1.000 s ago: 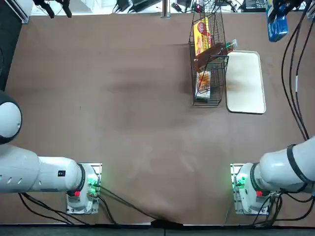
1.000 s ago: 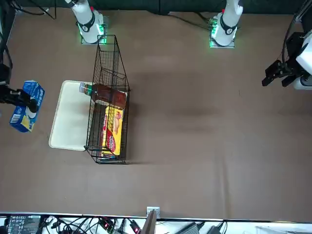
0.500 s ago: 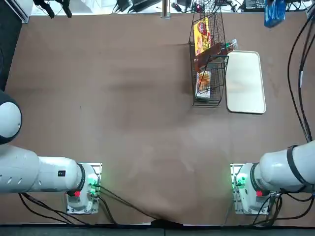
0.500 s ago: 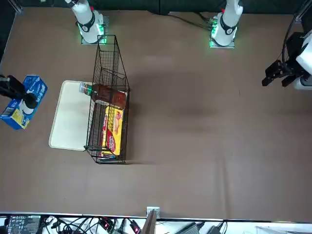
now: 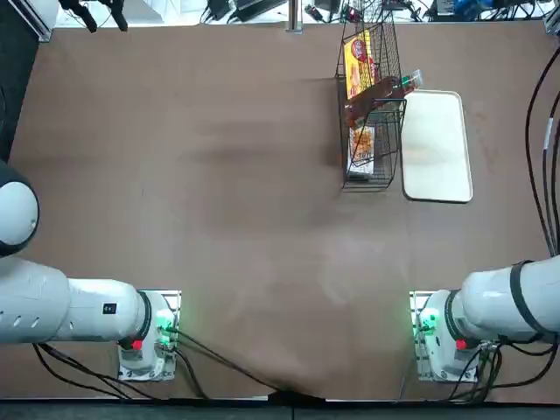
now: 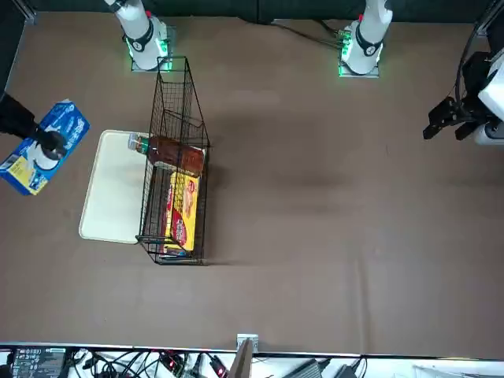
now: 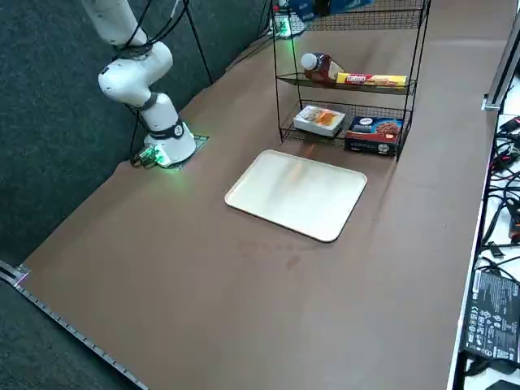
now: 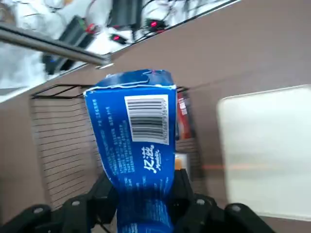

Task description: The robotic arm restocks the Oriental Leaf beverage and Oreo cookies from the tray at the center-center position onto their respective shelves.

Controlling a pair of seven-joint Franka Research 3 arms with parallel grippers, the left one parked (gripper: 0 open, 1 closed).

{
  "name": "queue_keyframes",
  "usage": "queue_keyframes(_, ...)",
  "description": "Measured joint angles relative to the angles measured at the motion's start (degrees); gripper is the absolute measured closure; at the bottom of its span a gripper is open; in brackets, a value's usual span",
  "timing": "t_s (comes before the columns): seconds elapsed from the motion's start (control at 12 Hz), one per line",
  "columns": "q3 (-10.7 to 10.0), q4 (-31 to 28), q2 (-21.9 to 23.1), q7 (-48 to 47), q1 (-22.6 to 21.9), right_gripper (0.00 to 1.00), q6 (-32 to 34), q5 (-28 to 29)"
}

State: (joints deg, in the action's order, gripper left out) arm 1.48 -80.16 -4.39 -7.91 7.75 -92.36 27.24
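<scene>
Nudged toward one o'clock in the front view since the last frame, the Oreo cookies (image 6: 71,120) hang pinched between the fingers of the right gripper (image 8: 146,196), toward ten o'clock from the tray (image 6: 112,193). Their long axis runs roughly from half past seven to half past one. The shelves (image 7: 349,106) hold the Oriental Leaf beverage (image 7: 322,69) beside a yellow-and-red box (image 7: 371,80), above a white box (image 7: 320,120) and a blue-and-red box (image 7: 374,135); the bottle's cap points between nine and ten in the front view

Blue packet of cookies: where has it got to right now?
The blue packet is up in the grip of the right gripper, which in the front view hangs at the far left, beyond the white tray.
</scene>
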Motion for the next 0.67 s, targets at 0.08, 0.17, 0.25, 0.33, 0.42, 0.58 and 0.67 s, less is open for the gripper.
queue_keyframes(0.08,0.0,0.0,0.1,-0.3,-0.1,0.45,0.5,2.0)
queue_keyframes(0.17,0.1,0.0,0.1,-0.4,-0.2,0.45,0.8,3.6)
queue_keyframes(0.25,0.1,0.0,0.1,-0.5,-0.5,0.45,0.9,4.7)
queue_keyframes(0.33,0.3,0.0,0.1,-1.1,-1.1,0.45,1.0,5.3)
queue_keyframes(0.42,0.5,0.0,0.1,-2.1,-1.9,0.45,1.0,5.6)
queue_keyframes(0.58,0.8,0.0,0.1,-4.2,-4.1,0.45,1.0,5.6)
queue_keyframes(0.67,0.8,0.0,0.0,-5.2,-5.2,0.45,1.0,5.6)
